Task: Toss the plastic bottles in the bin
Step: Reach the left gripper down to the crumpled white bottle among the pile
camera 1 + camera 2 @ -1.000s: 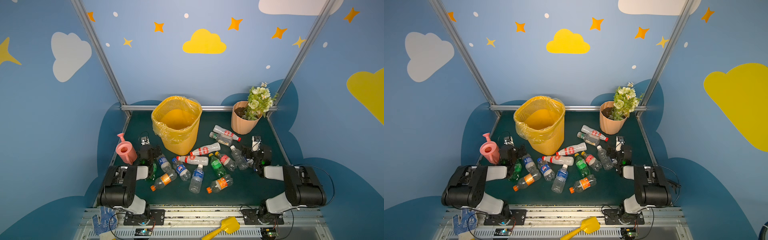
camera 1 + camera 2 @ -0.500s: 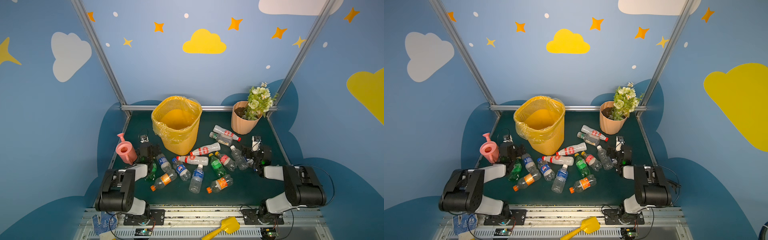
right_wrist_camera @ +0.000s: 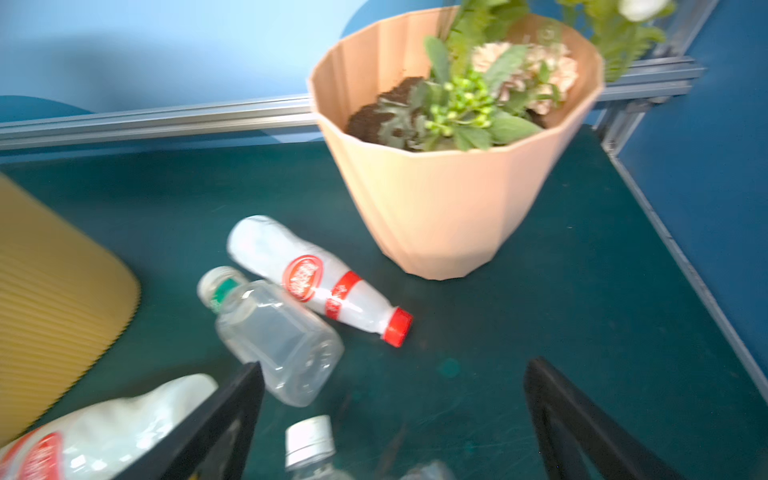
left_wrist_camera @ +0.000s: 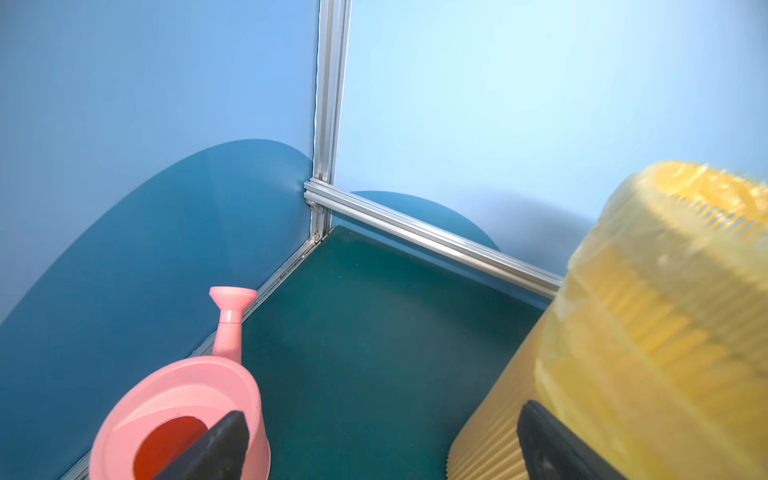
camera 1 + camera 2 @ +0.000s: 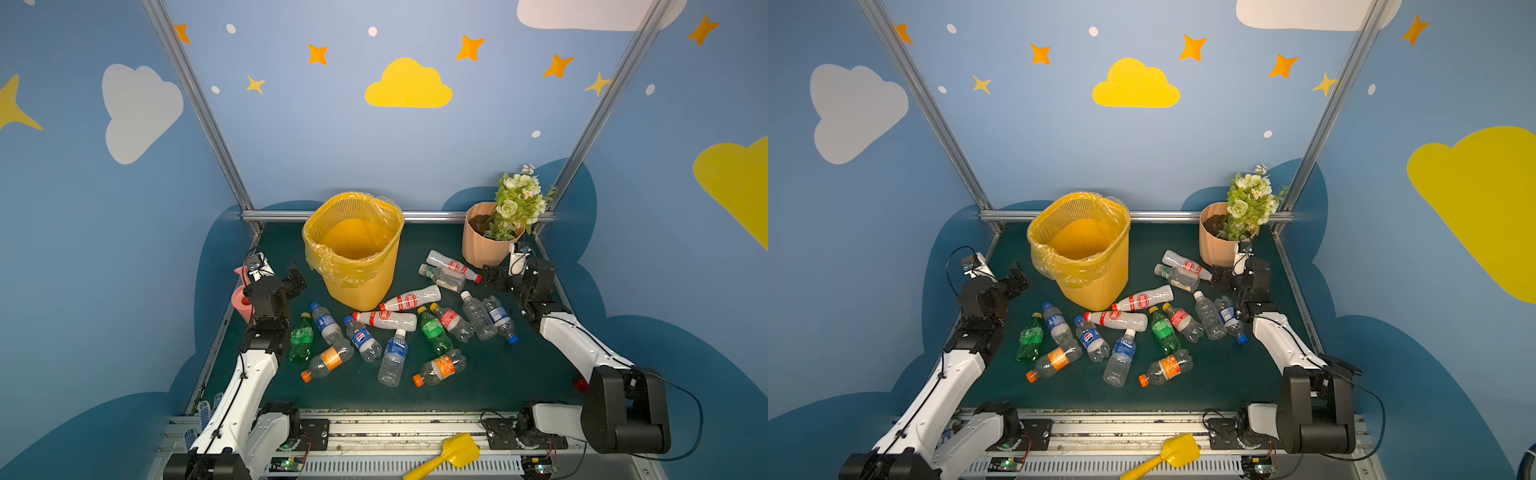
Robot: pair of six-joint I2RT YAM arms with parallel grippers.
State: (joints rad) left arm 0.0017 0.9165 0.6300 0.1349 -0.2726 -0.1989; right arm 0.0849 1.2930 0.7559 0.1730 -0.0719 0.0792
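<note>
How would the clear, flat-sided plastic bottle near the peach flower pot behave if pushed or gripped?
The clear, flat-sided plastic bottle looks empty, so probably light. Lying on a flat side, it would likely slide rather than roll. Its thin walls may dent when squeezed.

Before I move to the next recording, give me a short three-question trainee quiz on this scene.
1. True or false: a bottle already lies inside the bin.
2. Pick one: the right gripper is A) open and empty, B) shut on a bottle, C) shut on a leaf.
3. What colour is the cap of the white bottle nearest the flower pot?
Key: 1 false; 2 A; 3 red.
</note>
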